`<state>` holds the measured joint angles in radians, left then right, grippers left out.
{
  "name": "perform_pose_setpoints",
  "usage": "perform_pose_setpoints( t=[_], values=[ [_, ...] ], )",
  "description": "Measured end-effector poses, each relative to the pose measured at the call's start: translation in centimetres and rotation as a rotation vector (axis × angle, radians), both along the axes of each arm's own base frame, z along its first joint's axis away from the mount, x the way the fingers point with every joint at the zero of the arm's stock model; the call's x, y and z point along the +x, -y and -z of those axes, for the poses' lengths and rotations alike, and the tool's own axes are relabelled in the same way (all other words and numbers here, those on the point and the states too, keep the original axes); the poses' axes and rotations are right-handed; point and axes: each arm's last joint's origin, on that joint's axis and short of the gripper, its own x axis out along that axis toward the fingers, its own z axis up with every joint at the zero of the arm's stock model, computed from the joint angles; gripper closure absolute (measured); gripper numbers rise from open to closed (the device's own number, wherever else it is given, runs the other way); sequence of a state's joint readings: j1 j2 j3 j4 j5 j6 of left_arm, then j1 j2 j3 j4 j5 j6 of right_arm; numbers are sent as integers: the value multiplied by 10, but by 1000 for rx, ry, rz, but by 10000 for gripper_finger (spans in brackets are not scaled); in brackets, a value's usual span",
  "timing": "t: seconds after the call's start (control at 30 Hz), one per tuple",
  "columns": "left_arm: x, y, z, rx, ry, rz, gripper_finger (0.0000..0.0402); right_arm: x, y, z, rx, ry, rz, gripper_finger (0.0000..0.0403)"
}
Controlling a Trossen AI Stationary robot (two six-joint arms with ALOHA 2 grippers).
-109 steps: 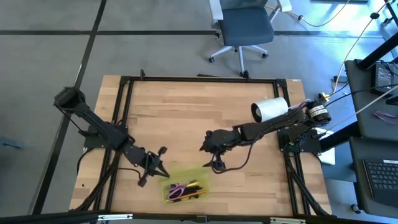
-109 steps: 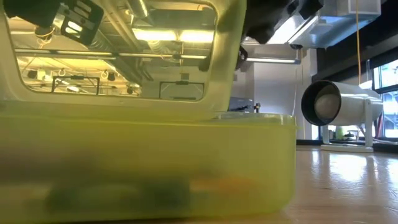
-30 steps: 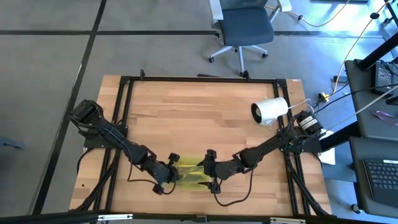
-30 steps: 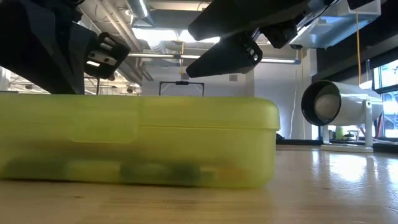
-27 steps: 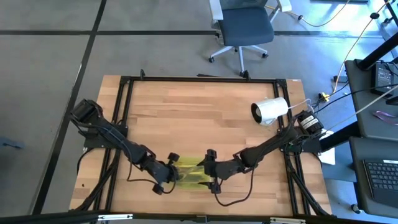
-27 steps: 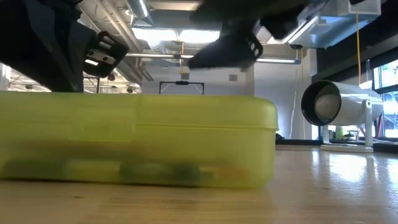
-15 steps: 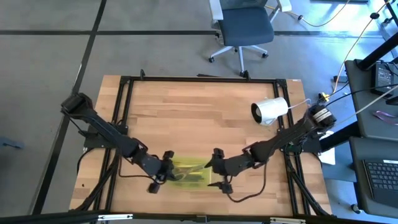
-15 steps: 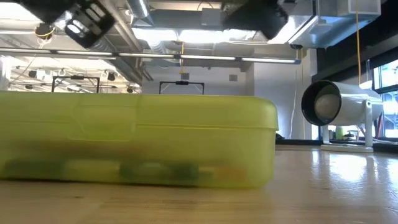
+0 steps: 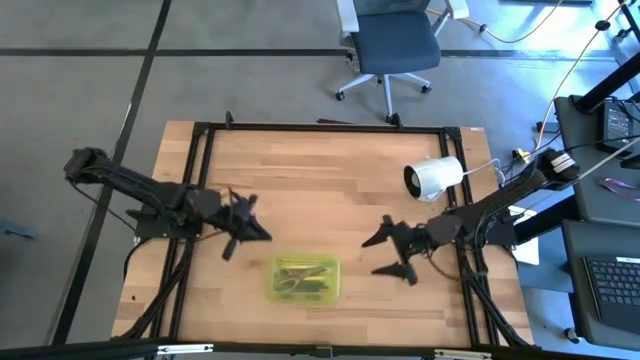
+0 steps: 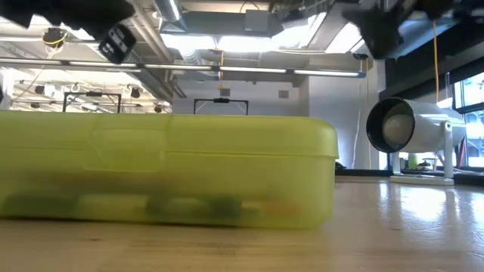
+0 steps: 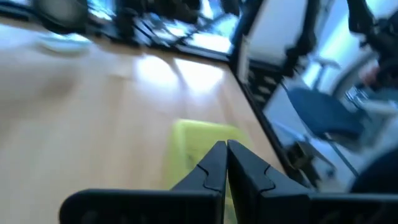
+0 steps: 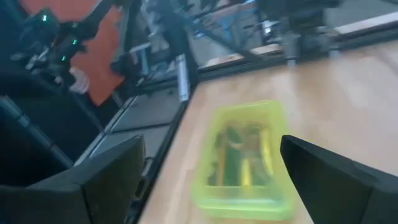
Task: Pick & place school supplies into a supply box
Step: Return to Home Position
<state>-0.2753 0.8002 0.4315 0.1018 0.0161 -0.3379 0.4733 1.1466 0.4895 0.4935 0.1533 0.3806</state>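
Supply box (image 9: 303, 278) lies shut near the table's (image 9: 320, 190) front edge, so left gripper (image 11: 226, 149), fingers together, and right gripper (image 9: 378, 256), fingers spread, hang clear.

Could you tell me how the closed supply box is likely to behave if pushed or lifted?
The supply box lies flat and low on the table, so it would probably slide rather than tip. Its smooth plastic walls may be slippery to pinch. The school supplies seen through its lid look loose, so they could shift when lifted.
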Motion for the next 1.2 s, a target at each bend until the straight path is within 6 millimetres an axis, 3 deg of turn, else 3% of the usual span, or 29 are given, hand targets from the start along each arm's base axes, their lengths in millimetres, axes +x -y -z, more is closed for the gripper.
perform_pose_setpoints(
  t=[0.37,0.77,1.2],
  values=[
    [-44,-43,20,-36,163,-136,393,-44,37,26,47,140,56,27],
    [-65,-62,39,-27,208,-221,394,-74,55,52,93,257,132,27],
    [-83,-77,37,0,250,-327,397,-91,65,53,-11,230,231,27]
  ],
)
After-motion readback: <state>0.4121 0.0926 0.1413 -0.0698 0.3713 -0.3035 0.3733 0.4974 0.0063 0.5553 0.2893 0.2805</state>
